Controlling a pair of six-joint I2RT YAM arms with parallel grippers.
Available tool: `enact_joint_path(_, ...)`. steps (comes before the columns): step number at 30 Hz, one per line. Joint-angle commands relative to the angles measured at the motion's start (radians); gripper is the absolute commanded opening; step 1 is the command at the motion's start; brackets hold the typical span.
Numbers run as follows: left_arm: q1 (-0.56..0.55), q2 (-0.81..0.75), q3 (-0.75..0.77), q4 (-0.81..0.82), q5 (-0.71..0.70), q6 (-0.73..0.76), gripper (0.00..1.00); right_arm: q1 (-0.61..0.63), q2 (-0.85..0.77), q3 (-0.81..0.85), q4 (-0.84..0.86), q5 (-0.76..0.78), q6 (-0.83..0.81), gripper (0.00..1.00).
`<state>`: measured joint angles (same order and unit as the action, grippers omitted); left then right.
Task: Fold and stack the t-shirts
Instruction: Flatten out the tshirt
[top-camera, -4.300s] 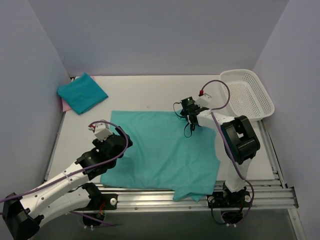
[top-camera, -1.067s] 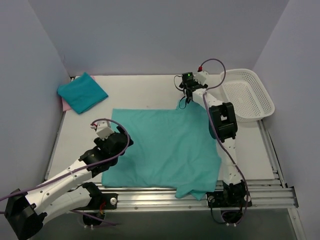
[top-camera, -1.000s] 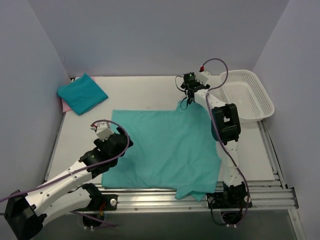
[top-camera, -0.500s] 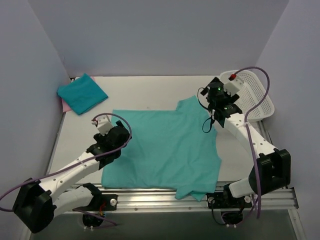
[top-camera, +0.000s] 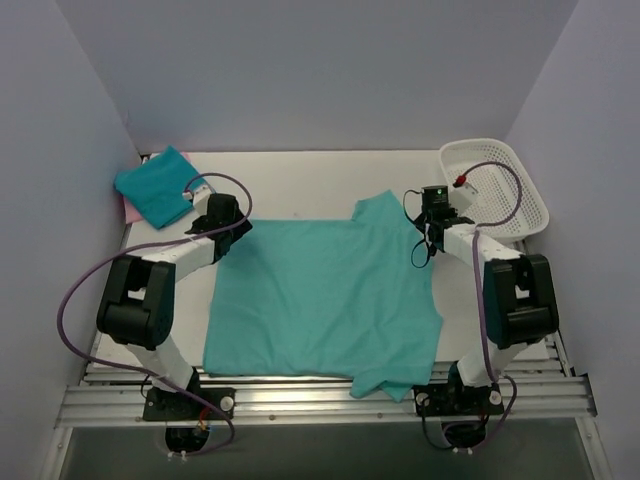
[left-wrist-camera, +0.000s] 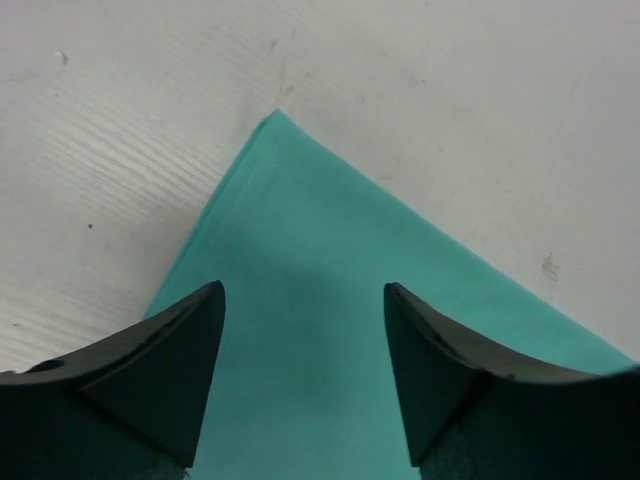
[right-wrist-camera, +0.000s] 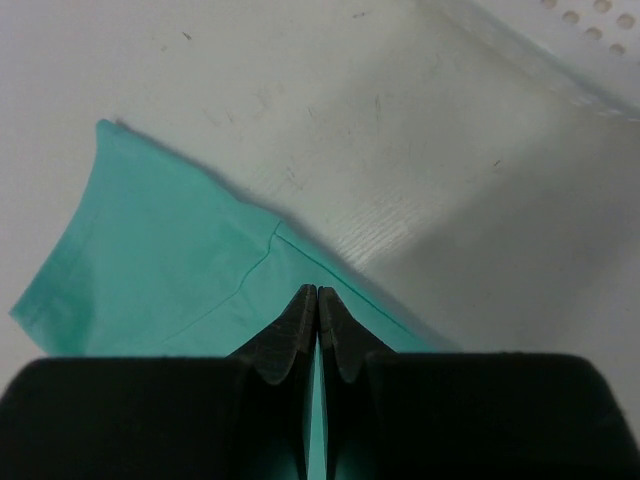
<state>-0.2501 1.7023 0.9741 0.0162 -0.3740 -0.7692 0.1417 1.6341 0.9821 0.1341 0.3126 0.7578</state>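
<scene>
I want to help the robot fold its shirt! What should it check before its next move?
1. Grip by right end effector on spread t-shirt, far right edge: ok.
2. Grip by left end effector on far left corner: not ok, it is open above it.
3. Left end effector touching the cloth: cannot tell.
4. Spread t-shirt lying flat: ok.
5. Stacking spot, folded t-shirt at far left: ok.
6. White basket off the cloth: ok.

Overhead camera sees the whole table (top-camera: 300, 180); wrist cameras look closely down at t-shirt (top-camera: 320, 290) corners.
</scene>
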Motion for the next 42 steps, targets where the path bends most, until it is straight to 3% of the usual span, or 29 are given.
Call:
enact_joint_path(1,0.003,0.039,0.057,0.094,0.116,0.027,0.69,0.002,0.087,0.043,0.047,-0.043,0.003,0.00)
enact_joint_path(2,0.005,0.048,0.073,0.091,0.130,0.027,0.55,0.004,0.104,0.050,0.059,-0.058,0.008,0.00)
enact_joint_path(3,0.005,0.057,0.083,0.088,0.138,0.027,0.50,0.004,0.131,0.055,0.065,-0.067,0.011,0.00)
enact_joint_path(10,0.005,0.114,0.129,0.082,0.133,0.027,0.26,0.025,0.225,0.066,0.113,-0.092,0.012,0.00)
enact_joint_path(15,0.008,0.190,0.182,0.076,0.138,0.033,0.23,0.025,0.311,0.112,0.119,-0.099,0.018,0.00)
enact_joint_path(21,0.031,0.307,0.245,0.076,0.175,0.031,0.06,0.019,0.404,0.196,0.119,-0.101,0.015,0.00)
enact_joint_path(30,0.052,0.408,0.429,-0.012,0.165,0.068,0.02,-0.002,0.541,0.355,0.096,-0.127,0.015,0.00)
enact_joint_path(42,0.092,0.704,0.958,-0.200,0.245,0.134,0.02,-0.021,0.733,0.730,-0.008,-0.156,-0.005,0.00)
